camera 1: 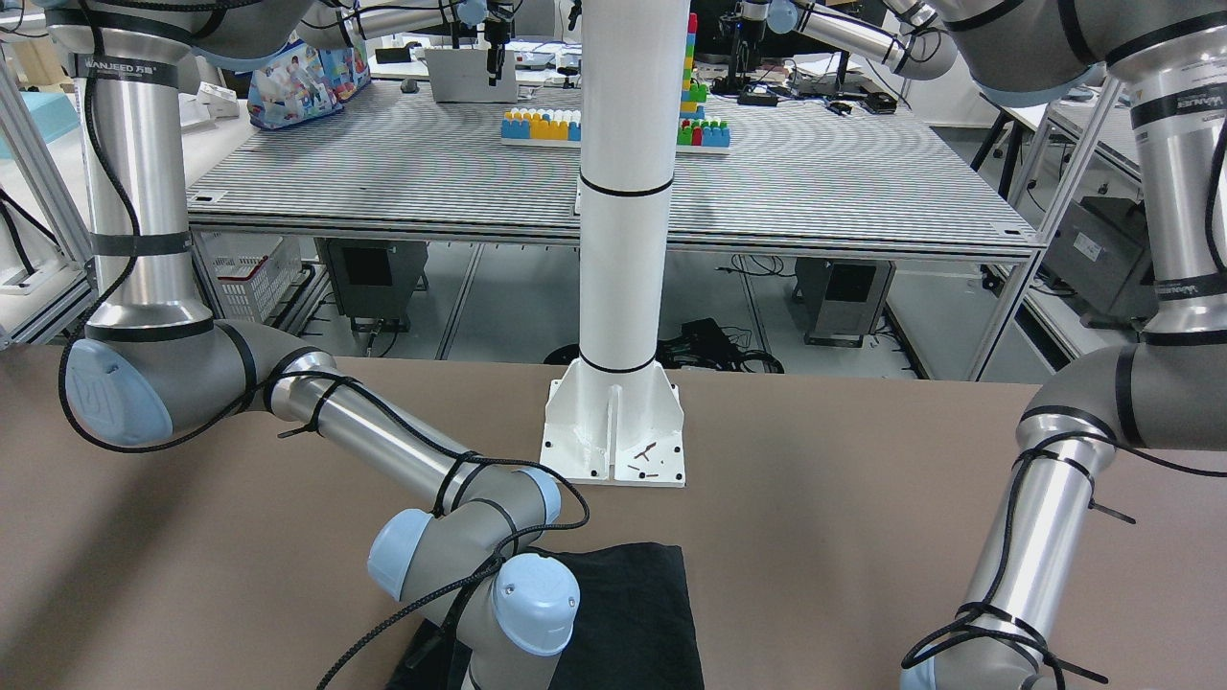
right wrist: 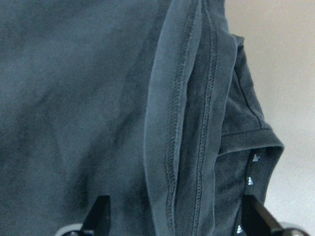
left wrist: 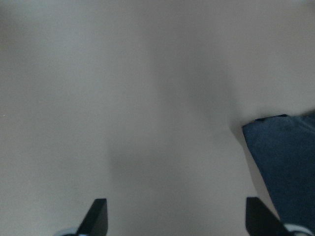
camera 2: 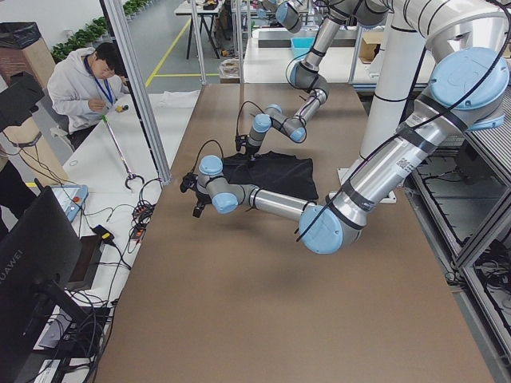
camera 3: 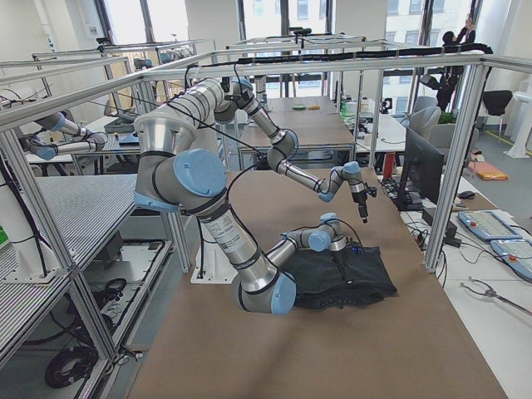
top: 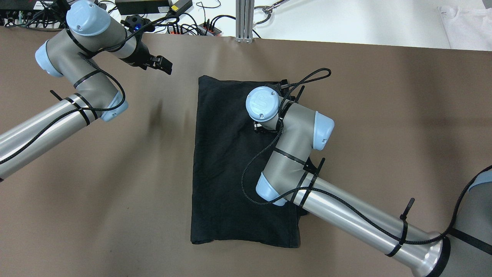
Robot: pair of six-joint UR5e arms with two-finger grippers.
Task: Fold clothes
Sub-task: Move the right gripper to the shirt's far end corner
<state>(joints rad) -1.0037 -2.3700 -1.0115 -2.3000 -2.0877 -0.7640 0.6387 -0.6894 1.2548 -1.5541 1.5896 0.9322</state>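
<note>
Left to right, overhead view. The left gripper (top: 163,67) hangs over bare bench (top: 115,173) near the far edge, its fingers (left wrist: 97,216) spread wide and holding nothing; the far left corner of the garment (top: 226,173) lies just to its right, apart from it. The garment is a black, roughly rectangular fold lying flat at mid-bench, its left side straight and its near edge slightly uneven. The right gripper (right wrist: 174,219) stands over the garment's far right part, fingers wide apart and empty, straddling several stacked hemmed edges (right wrist: 172,147) beside a tucked flap bearing small white marks (right wrist: 252,169); whether the tips already touch the cloth cannot be told. The step in hand appears to be taking hold for the next fold. To do it well, the right fingers should close across all the stacked hems at once, not the top layer alone, while the left takes the matching corner, so the cloth lifts level. Open bench lies on both sides and toward the robot; the cables (top: 192,25) beyond the far edge limit travel that way.
</note>
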